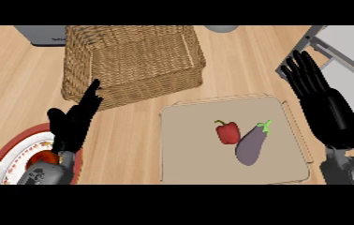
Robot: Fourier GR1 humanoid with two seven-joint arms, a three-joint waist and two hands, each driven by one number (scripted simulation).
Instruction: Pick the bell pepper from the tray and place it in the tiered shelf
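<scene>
Bell pepper on tray, left of open right robot hand

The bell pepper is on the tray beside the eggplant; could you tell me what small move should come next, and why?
Probably bring the right hand left and down over the bell pepper. That hand is open, off the tray's right edge, and nothing holds the pepper yet.
</scene>
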